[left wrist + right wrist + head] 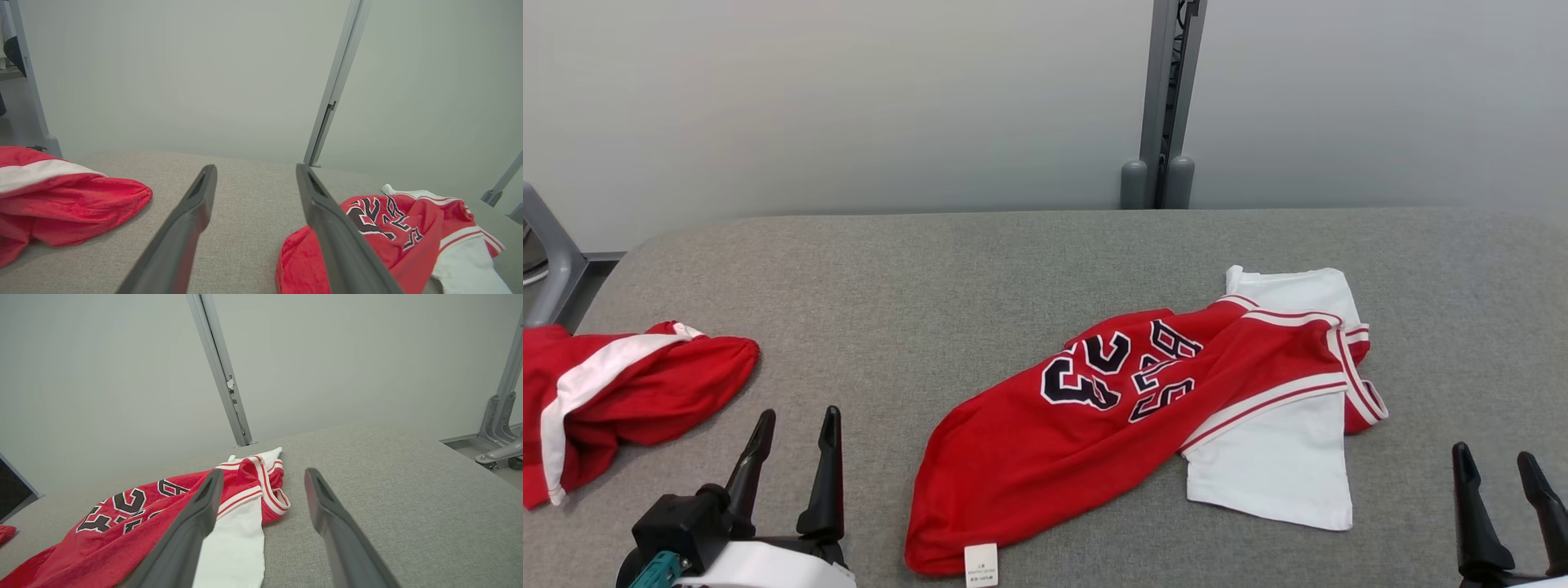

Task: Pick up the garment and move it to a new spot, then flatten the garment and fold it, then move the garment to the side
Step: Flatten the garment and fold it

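Red jersey (1029,457) centre, 2nd red garment (662,384) far L, grey post (1168,90) behind

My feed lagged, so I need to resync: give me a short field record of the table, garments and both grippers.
Table: grey fabric top
Jersey: red with white parts, crumpled, centre-right, not folded
Other garment: red and white, bunched at left edge
Left gripper: open, empty, left of jersey, apart from it
Right gripper: open, empty, right of jersey, apart from it

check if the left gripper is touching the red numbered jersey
Apart. The head view shows a strip of bare grey table between the open left gripper and the red numbered jersey.
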Available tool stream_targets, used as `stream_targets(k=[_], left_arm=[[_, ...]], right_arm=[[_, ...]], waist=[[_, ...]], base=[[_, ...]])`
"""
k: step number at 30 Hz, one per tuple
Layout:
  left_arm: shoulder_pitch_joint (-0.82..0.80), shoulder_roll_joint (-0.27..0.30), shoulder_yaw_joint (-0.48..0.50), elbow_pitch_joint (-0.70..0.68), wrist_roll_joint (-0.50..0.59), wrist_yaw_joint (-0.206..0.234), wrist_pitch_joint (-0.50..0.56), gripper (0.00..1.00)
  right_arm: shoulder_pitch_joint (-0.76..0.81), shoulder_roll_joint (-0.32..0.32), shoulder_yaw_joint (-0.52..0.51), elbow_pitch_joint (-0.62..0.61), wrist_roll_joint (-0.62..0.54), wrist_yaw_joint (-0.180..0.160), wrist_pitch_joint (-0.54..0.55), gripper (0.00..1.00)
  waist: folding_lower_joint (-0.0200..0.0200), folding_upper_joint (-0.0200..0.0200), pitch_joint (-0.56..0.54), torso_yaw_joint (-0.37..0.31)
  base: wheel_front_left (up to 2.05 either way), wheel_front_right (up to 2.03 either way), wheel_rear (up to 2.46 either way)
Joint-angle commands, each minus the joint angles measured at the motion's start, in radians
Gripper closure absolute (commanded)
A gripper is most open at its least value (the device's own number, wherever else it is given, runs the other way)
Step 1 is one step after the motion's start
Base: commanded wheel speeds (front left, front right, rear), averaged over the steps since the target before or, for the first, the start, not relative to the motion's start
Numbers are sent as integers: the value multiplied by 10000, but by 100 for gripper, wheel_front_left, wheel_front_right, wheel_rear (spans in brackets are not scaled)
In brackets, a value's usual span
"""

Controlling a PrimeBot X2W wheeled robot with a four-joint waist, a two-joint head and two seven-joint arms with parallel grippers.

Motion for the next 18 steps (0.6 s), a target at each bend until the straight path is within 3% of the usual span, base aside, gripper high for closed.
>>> stream_targets(k=[1, 18], left_arm=[[61, -28, 111, 4, 114, -86, -44, 0], [-127, -285, 240, 263, 365, -457, 70, 0]], right_arm=[[4, -19, 20, 43, -95, 9, -30, 0], [-350, -179, 155, 279, -380, 9, 530, 0]], waist=[[0, 0, 6, -9], [0, 0, 75, -32]], base=[[0, 0, 0], [0, 0, 0]])
